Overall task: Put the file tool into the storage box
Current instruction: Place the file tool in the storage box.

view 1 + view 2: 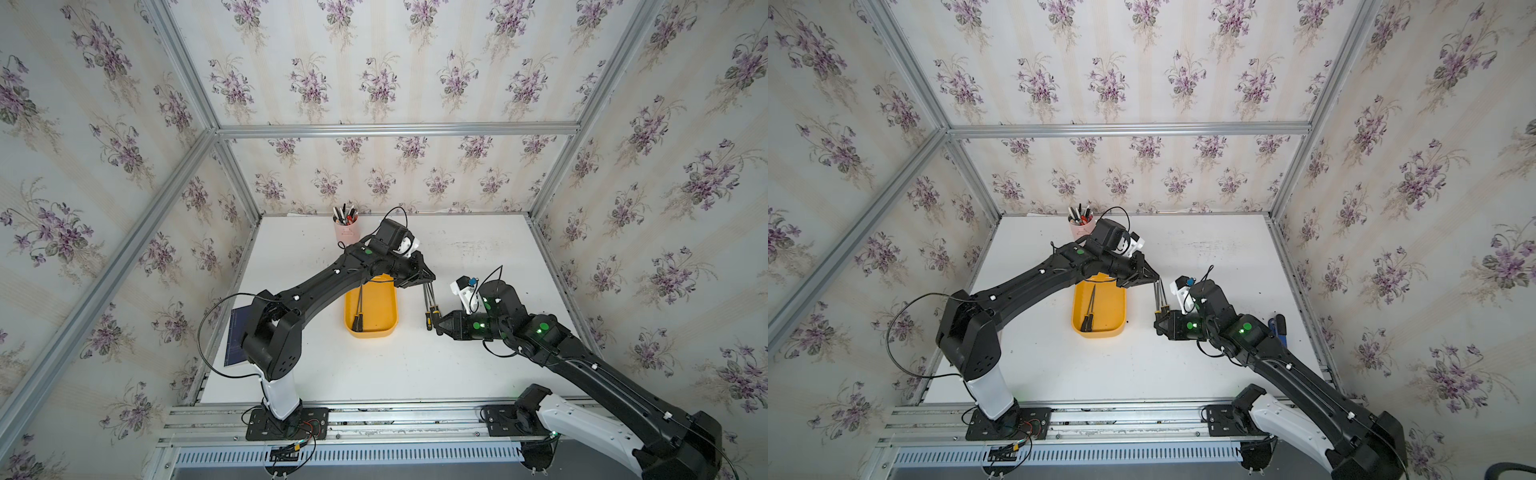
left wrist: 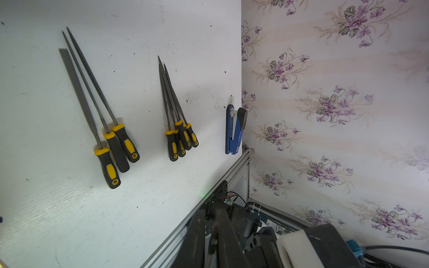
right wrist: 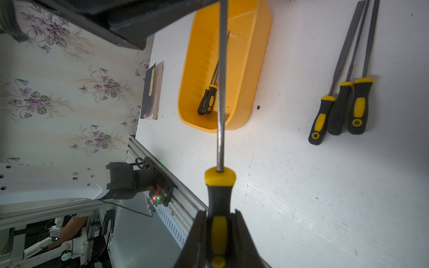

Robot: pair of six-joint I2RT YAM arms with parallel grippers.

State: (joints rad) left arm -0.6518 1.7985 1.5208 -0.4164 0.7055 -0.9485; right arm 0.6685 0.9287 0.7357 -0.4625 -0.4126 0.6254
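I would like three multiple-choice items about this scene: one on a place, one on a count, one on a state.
1. How many files lie in the box? A none; B five; C two.
2. Where is the stapler? A on the table, by the wall; B in the box; C under the box.
3. The right gripper is: A open; B shut on a file; C shut on the stapler.
Key: 1 C, two handles show; 2 A, it lies at the table's edge; 3 B, it clamps the handle.
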